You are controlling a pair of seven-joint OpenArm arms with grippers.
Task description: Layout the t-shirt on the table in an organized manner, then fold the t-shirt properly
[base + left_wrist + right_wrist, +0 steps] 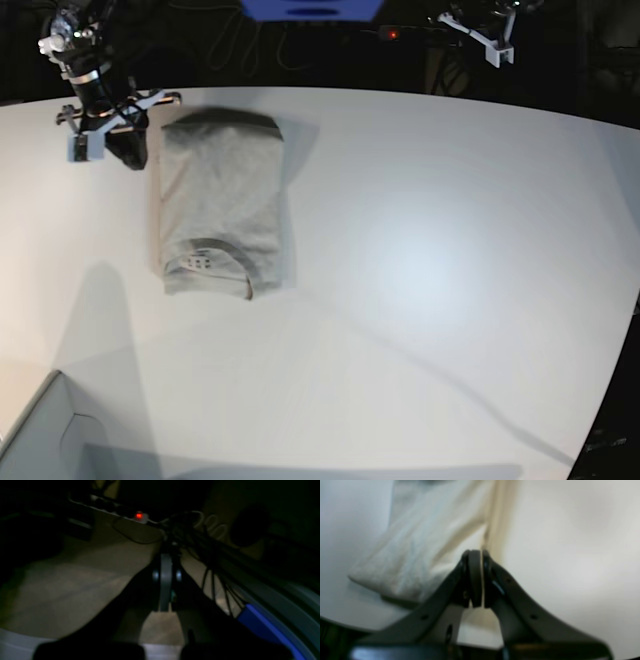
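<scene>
T-shirt [222, 205]: one, folded, on table [430, 260]; right hand [477, 555] shut near its edge; left hand [166, 566] clenched, empty.

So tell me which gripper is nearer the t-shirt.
Right. The right gripper sits at the t-shirt's far corner, holding nothing; the left gripper is off the table, far away.

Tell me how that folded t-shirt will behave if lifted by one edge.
The t-shirt is likely floppy: its creases look soft, so its folded layers would probably sag and unfold. It seems light, lying flat. On the smooth white table it may slide rather than roll.
</scene>
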